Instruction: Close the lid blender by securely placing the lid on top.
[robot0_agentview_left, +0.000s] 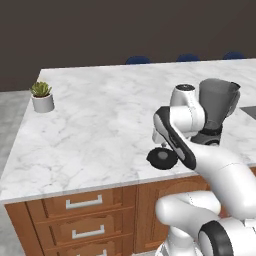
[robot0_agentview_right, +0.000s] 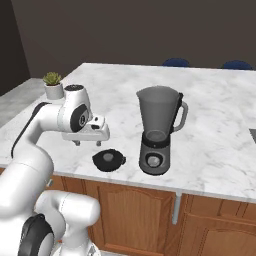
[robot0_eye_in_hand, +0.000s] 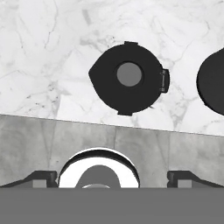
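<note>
Currently the end effector, fingers apart and empty, is hovering above the lid near the tabletop's front edge; centring over the grey cap should give a square grasp.

Bare marble counter around the lid, blender just beside — plant pot well apart

A white marble table spreads before me on wooden cabinets with silver-handled drawers. A small potted succulent stands at its far left corner. Blue chair backs line the far edge, under a dark wall. Grey tiled floor lies below.
</note>
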